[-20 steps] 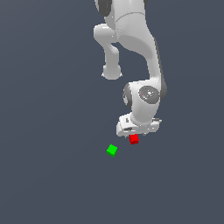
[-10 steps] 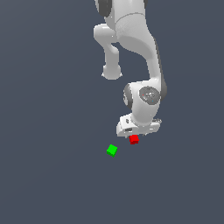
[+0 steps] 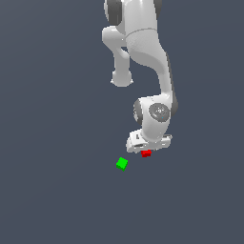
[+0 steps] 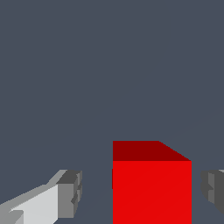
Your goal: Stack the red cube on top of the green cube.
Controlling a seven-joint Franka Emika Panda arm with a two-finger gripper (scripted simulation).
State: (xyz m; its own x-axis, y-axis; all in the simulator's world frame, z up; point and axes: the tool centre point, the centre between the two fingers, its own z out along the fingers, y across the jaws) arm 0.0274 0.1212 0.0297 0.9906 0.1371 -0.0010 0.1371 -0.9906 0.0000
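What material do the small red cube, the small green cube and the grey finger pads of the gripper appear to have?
The small red cube: flat, matte colour with no texture, so the material is open; perhaps plastic. The small green cube: the same plain, flat look. The grey finger pads: dull grey and blocky, possibly rubber. As simulator renders, none shows grain or gloss.

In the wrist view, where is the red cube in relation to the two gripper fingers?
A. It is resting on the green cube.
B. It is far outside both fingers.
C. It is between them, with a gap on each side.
C: the red cube sits between the fingers with grey floor showing on both sides, so the gripper is open around it.
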